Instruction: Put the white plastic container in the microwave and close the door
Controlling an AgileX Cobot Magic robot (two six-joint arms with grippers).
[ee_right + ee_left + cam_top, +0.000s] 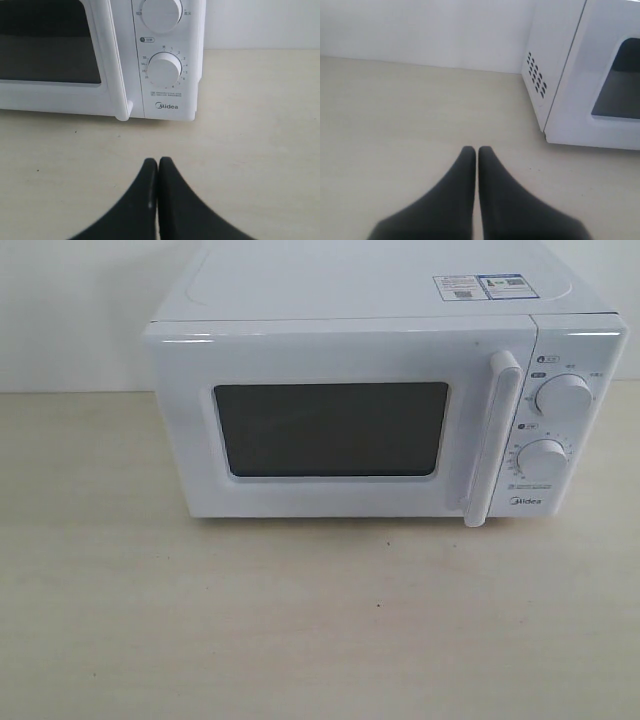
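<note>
Microwave (380, 290) on table (300, 640), door (330, 355) shut. Left gripper (476, 150) near its vented side, right gripper (158, 161) before lower knob (164, 70); all fingers (172, 200) pressed together, empty.

The microwave (380, 290) is glossy white all over, its door (330, 355) framing a dark grey window (332, 428), with white knobs (563, 397) ringed by fine black markings and a blue-and-white sticker (480, 286) on top. The counter (300, 620) is pale beige with faint grain. The left end effector (477, 150) and right end effector (158, 161) are matte black.
</note>
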